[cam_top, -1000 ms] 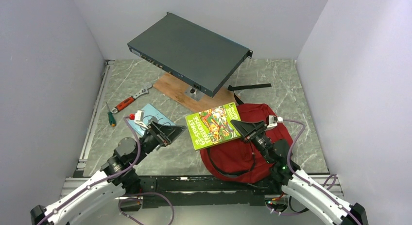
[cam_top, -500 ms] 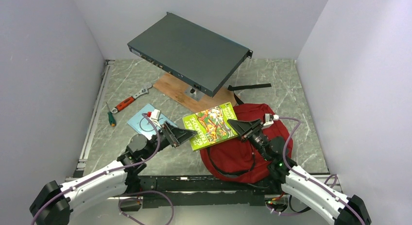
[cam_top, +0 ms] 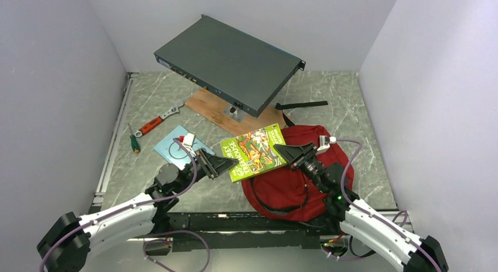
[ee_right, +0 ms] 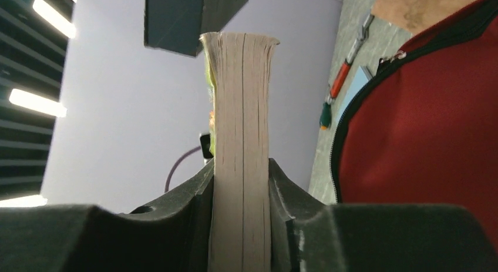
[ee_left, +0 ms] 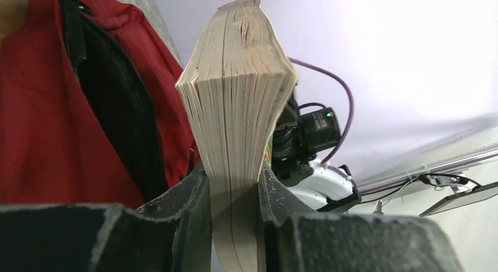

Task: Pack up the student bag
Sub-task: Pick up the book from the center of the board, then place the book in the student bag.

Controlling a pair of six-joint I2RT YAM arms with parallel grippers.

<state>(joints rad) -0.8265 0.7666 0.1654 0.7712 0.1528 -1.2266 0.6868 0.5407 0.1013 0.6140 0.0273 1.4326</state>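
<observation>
Gripping book at opposite edges with left hand and right hand, both clamped; held partly above open red bag.

White lettering across the cover of the green book, too small to read. Nothing else legible.

Left claw swung in from the side, closed onto book, book shifted slightly left
</observation>
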